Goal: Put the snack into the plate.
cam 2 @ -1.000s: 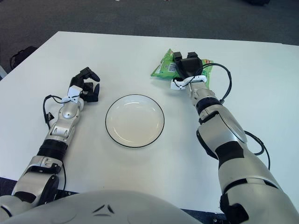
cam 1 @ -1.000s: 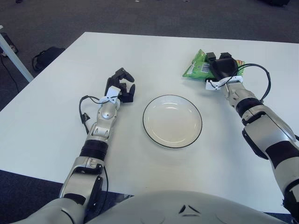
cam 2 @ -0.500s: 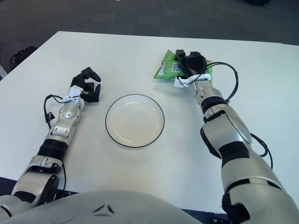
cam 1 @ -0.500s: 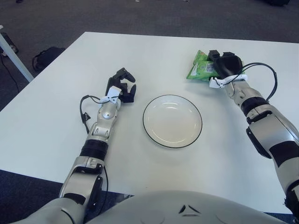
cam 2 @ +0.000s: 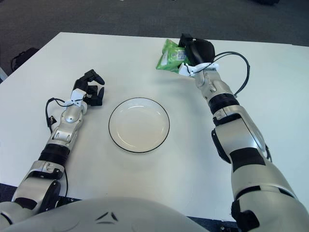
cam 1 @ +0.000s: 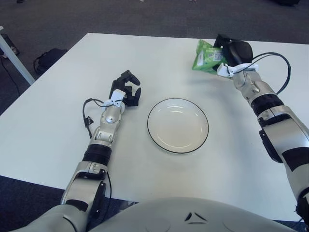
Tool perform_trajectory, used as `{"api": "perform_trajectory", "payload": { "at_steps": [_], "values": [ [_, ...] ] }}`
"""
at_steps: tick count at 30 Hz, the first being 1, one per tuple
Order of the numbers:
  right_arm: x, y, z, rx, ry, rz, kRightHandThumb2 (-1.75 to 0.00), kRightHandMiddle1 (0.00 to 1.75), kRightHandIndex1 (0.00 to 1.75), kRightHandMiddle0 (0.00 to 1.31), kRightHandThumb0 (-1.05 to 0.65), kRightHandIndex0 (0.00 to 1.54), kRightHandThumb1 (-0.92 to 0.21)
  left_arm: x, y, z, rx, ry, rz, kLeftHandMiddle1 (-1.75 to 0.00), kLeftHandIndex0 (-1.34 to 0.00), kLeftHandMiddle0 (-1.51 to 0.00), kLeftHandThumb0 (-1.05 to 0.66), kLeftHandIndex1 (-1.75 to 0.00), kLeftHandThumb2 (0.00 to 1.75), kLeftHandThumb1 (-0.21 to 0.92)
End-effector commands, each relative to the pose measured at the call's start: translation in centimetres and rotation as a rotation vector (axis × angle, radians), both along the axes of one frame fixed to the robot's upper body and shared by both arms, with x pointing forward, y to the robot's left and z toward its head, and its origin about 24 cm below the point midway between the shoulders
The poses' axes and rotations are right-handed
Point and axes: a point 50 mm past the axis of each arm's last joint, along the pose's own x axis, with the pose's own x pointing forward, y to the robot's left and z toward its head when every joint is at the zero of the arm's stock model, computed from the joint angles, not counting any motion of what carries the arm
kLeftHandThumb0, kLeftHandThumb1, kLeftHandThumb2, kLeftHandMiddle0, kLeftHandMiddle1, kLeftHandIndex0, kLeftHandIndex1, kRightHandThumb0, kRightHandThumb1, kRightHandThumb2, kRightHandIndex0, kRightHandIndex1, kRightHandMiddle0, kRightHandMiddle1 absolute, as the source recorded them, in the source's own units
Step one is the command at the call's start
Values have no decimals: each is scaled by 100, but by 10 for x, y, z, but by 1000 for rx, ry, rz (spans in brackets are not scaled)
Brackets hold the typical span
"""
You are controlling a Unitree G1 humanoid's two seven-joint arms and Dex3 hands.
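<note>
Left eye view shows the right hand [cam 1: 231,49] closed around the crinkly green snack bag [cam 1: 206,55], far behind the round white plate with a dark rim [cam 1: 178,125]. Best to carry it low over the plate's middle, then let go. The left hand [cam 1: 126,91], left of the plate, is curled and holds nothing.

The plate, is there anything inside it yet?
No. The plate shows only its bare white inside. The green snack bag is gripped by the right hand farther back. The table under the plate is bare. The left hand shows left of the plate.
</note>
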Motion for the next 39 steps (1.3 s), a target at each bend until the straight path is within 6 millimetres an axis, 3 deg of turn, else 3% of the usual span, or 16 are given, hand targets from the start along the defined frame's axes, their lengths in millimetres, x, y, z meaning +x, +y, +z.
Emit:
{"api": "perform_trajectory", "payload": {
  "at_steps": [1, 8, 11, 16, 28, 39],
  "values": [
    [-10, 2, 5, 131, 60, 59, -157, 175, 143, 64, 0, 96, 0, -18, -1, -38, -8, 149, -4, -175, -60, -132, -48, -175, 130, 33],
    [-21, 6, 19, 117, 29, 117, -160, 175, 141, 66, 0, 99, 3, -17, -1, -38, 8, 153, -3, -175, -60, -132, -48, -175, 130, 33],
    [-32, 14, 33, 127, 4, 186, -165, 175, 145, 68, 0, 100, 6, -16, -1, -39, 14, 146, -4, -175, -60, -132, -48, -175, 130, 33],
    [-52, 23, 38, 115, -1, 249, -169, 175, 150, 70, 0, 100, 9, -15, -1, -40, 20, 146, -3, -175, -60, -132, -48, -175, 130, 33],
    [-68, 40, 38, 91, 77, 442, -174, 175, 165, 68, 0, 94, 8, -13, -2, -42, 2, 147, 0, -175, -60, -131, -48, -175, 130, 33],
    [-96, 56, 35, 74, 171, 639, -169, 175, 161, 65, 0, 93, 5, -13, -3, -43, 8, 147, -7, -175, -60, -131, -48, -175, 130, 33]
  ]
}}
